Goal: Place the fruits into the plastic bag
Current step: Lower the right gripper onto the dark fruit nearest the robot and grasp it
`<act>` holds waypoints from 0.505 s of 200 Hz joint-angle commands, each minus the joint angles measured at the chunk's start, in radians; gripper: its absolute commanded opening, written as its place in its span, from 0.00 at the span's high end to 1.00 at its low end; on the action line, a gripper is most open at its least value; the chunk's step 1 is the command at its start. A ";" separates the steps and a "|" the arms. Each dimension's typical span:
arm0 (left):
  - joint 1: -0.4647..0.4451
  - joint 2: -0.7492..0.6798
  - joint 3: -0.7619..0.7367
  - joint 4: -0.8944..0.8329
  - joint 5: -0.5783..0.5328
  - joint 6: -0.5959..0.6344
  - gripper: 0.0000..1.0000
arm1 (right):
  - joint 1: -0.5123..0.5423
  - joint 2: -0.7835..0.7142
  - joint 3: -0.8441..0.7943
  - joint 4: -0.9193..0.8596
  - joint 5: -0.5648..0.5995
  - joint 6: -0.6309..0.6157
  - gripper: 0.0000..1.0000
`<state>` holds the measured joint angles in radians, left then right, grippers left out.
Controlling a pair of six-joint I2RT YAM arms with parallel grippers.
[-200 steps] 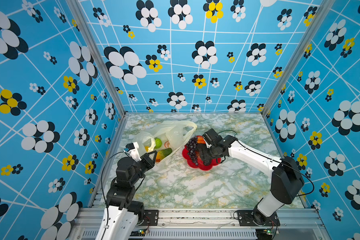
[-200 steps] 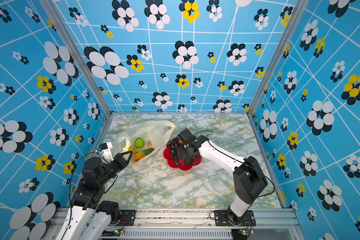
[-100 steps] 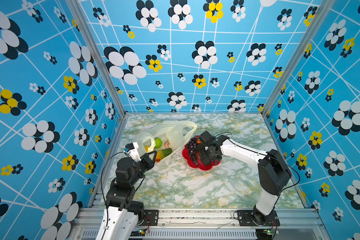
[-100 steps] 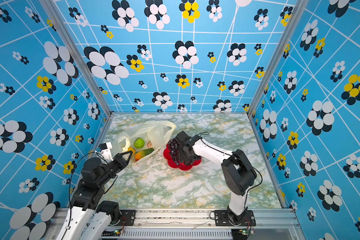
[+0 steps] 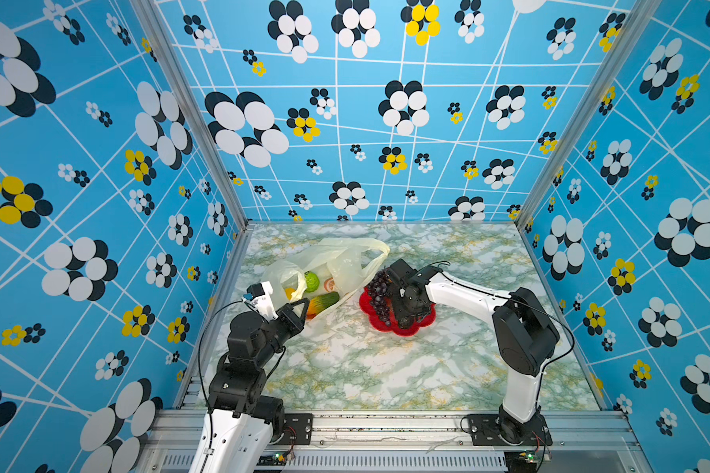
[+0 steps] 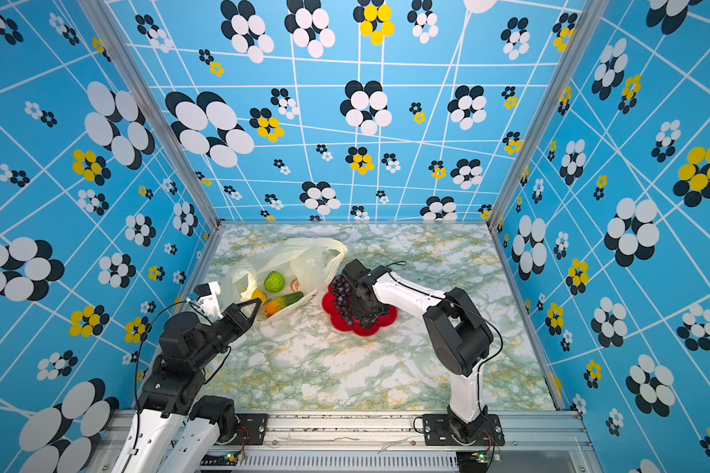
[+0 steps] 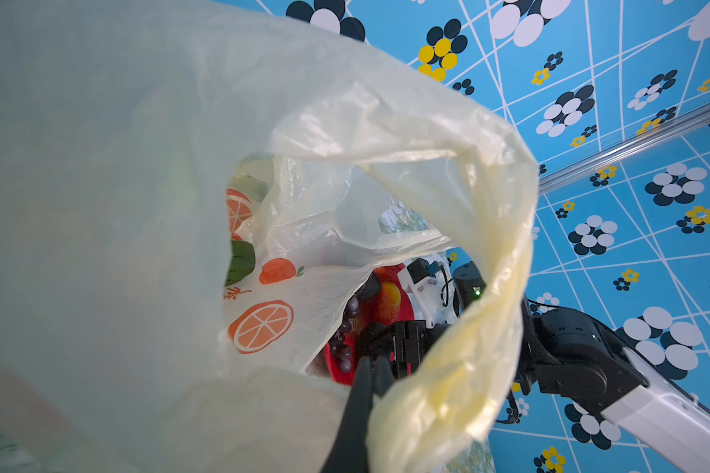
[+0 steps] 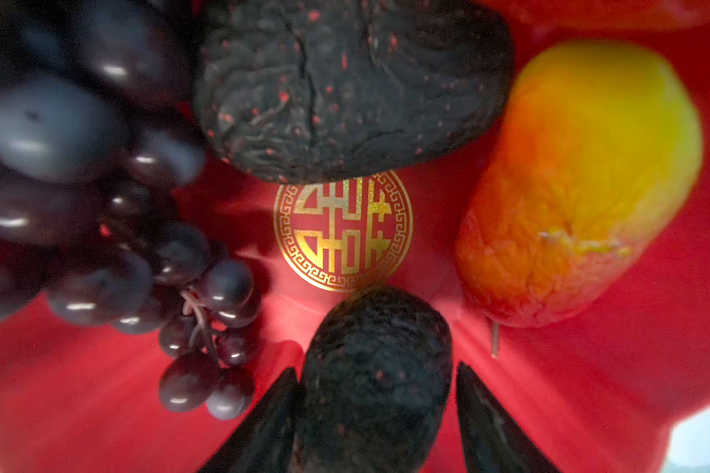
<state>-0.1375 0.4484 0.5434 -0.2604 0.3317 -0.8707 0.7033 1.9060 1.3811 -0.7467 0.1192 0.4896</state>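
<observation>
The pale-yellow plastic bag [image 5: 345,262] [image 6: 304,262] lies at the back left with its mouth held up by my left gripper [image 5: 304,305] [image 7: 370,366], which is shut on the rim. Inside show a bumpy green ball [image 5: 311,281], a green-and-orange papaya-like fruit and a yellow piece [image 5: 290,293]. My right gripper [image 5: 404,313] [image 8: 377,367] is down in the red dish [image 5: 425,323], its jaws astride a dark avocado [image 8: 378,393]: one finger touches it, the other stands a sliver off. The grape bunch [image 5: 378,295] [image 8: 99,204], a second avocado [image 8: 345,90] and an orange-yellow fruit [image 8: 583,184] lie around it.
The red flower-shaped dish [image 6: 337,323] sits just right of the bag's mouth on the marbled table [image 5: 386,368]. Patterned blue walls close in the left, back and right. The right arm's elbow [image 5: 525,331] stands over the right side of the table.
My right gripper has sunk lower into the dish and its jaws have narrowed around the avocado. The right elbow swung nearer the middle. The left gripper and bag have not moved.
</observation>
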 commanded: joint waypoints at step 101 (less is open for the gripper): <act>0.008 0.001 0.002 0.009 -0.005 0.006 1.00 | -0.011 -0.098 -0.059 0.101 -0.028 0.026 0.63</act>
<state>-0.1375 0.4561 0.5434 -0.2592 0.3321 -0.8715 0.6979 1.8610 1.3472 -0.6918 0.1139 0.4984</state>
